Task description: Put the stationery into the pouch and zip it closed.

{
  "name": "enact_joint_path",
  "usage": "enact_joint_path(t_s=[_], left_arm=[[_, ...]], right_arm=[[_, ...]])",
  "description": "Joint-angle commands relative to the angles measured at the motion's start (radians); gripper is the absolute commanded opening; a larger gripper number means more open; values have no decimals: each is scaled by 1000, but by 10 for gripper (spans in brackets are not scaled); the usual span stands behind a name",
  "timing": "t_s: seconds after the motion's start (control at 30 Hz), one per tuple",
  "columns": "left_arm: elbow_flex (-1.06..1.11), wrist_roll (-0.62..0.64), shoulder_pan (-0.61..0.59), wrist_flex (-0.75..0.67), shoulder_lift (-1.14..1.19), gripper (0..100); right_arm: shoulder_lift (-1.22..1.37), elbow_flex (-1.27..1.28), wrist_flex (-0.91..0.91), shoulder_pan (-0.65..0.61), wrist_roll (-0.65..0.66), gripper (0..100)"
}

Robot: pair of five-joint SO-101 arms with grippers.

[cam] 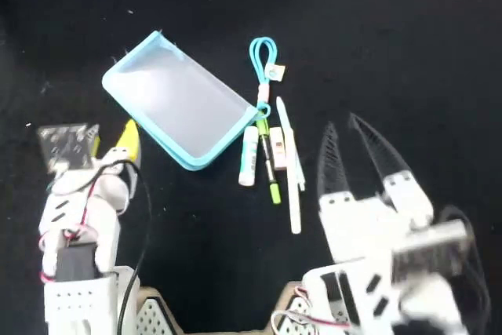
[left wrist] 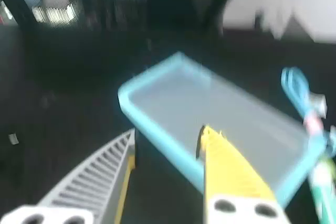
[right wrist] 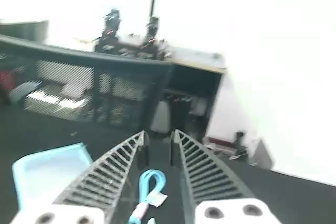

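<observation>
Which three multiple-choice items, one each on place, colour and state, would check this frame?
1. Where does the stationery lie relative to the pouch?
A. inside it
B. on the table beside it
C. on top of it
2. What colour is the pouch?
A. red
B. light blue
C. yellow
3. How is the right gripper?
A. open, holding nothing
B. shut on a pen
C. shut on the pouch
Answers: 1 B, the items rest on the black table next to the pouch's edge; 2 B, its rim and face are pale blue; 3 A, its fingers stand apart and clasp nothing.
</observation>
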Motion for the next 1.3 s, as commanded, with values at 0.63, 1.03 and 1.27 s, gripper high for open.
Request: enact_joint_path(t_s=[0.63,1.03,1.27], left_arm=[[-64,34,42,-126,216,207],[-318,15,50,-26,675,207],[-404,63,53,-31,934,202]], right_arm=[[866,321,-519,-218,-199,90],[866,317,-519,-114,-244,224],[915,323,-528,-114,-367,194]])
